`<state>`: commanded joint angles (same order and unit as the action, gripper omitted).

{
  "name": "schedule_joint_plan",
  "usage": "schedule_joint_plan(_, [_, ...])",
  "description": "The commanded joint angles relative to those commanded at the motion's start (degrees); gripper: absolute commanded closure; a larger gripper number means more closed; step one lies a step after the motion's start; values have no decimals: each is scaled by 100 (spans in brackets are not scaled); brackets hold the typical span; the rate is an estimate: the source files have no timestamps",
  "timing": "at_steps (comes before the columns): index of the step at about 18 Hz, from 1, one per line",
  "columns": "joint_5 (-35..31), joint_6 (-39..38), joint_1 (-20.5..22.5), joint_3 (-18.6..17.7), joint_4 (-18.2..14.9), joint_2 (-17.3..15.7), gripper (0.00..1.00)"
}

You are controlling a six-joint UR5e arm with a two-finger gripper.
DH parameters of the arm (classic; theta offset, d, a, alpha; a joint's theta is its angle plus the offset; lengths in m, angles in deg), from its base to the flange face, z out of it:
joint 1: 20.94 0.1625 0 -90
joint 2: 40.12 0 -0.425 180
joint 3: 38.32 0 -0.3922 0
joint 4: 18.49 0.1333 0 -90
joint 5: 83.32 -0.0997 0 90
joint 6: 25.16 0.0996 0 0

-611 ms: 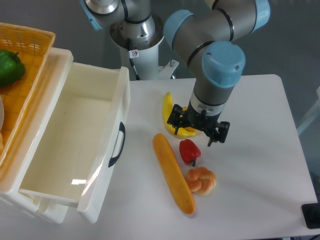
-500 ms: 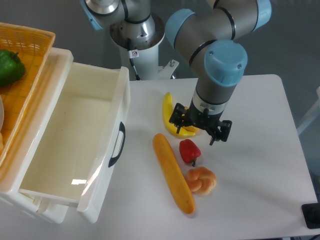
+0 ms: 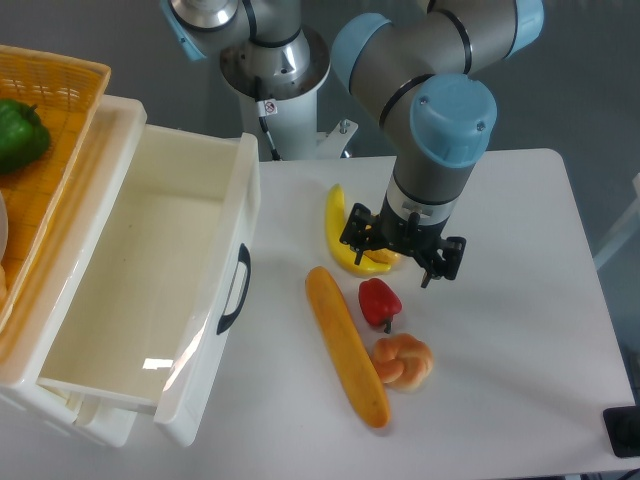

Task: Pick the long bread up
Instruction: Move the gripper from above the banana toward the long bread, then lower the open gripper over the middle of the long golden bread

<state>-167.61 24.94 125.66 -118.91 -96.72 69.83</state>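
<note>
The long bread [image 3: 346, 345] is an orange-golden baguette lying on the white table [image 3: 520, 330], running from upper left to lower right just right of the open drawer. My gripper [image 3: 402, 258] hangs above the table to the upper right of the bread, over the banana's lower end and above the red pepper. Its fingers [image 3: 437, 270] are spread apart with nothing between them. It does not touch the bread.
A yellow banana [image 3: 338, 230] lies partly under the gripper. A red pepper [image 3: 379, 302] and a knotted bun [image 3: 403, 361] sit right beside the bread. A white open drawer [image 3: 150, 290] stands at left, with a wicker basket [image 3: 60, 110] holding a green pepper [image 3: 20, 135].
The gripper has barely moved. The bread and other foods have not moved.
</note>
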Motion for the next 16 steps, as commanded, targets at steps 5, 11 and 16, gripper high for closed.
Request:
schedule_joint_plan(5, [0, -772, -53, -405, 642, 18, 0])
schedule_joint_plan(11, [9, -1229, -123, -440, 888, 149, 0])
schedule_joint_plan(16, [-9, -1950, -298, -449, 985, 369, 0])
